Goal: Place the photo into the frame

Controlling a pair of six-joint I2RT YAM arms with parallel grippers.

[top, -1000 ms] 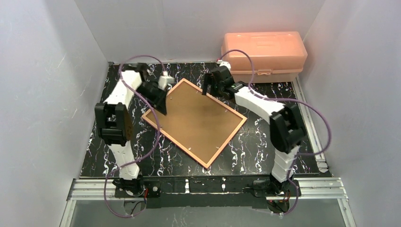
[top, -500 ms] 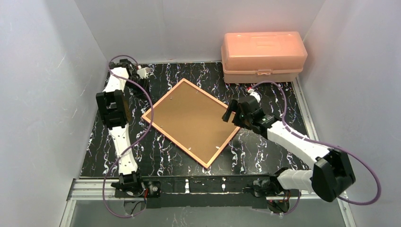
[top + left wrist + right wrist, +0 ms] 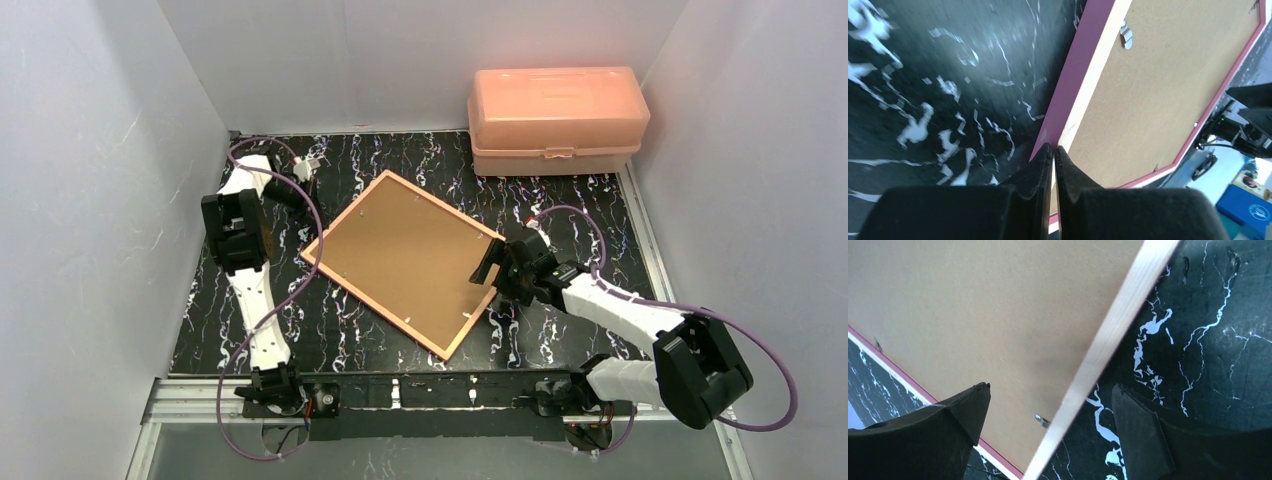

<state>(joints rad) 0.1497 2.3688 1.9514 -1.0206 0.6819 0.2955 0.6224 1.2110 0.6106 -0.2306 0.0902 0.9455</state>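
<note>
Photo not seen in any view; the frame (image 3: 372,299) lies back-up at mid-table, set diagonally, and a brown board (image 3: 405,255) fills it, so what sits under the board cannot be told. From above, the frame's right corner is hidden under the right gripper (image 3: 490,268). In the right wrist view its fingers stand wide apart astride the frame's pale edge, one over the board, the other over the table (image 3: 350,340); contact cannot be made out, and nothing is held. The left arm is folded in the far-left corner, and from above the left gripper (image 3: 305,165) is small and hard to read. In its wrist view the left gripper (image 3: 1053,149) has its fingers pressed together with nothing between them, tips lining up with the frame's side rail; the gap to it cannot be judged. Small metal clips (image 3: 1126,35) sit on the frame's back at the board's edge, and one shows blurred in the right wrist view. The left wrist view's lower right is blurred clutter, cut off. A peach box (image 3: 555,105) stands against the far wall, lid down, well apart from the frame. A purple cable (image 3: 575,215) loops above the right arm.
</note>
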